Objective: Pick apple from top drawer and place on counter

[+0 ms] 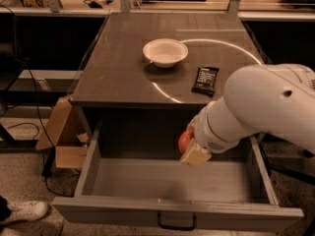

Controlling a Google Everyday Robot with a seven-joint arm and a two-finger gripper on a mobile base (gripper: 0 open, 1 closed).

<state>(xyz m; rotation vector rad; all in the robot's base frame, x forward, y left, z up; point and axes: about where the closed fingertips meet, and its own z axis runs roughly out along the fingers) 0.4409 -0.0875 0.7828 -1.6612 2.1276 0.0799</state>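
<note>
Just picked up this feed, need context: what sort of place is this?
Probably a lab: workbenches behind the counter, cardboard box on the speckled floor. The tool holds the apple over the top drawer.

No writing can be read, even on the black packet (205,80). The pincer (193,150) is held above the drawer (172,182), gripping the apple (185,140).
</note>
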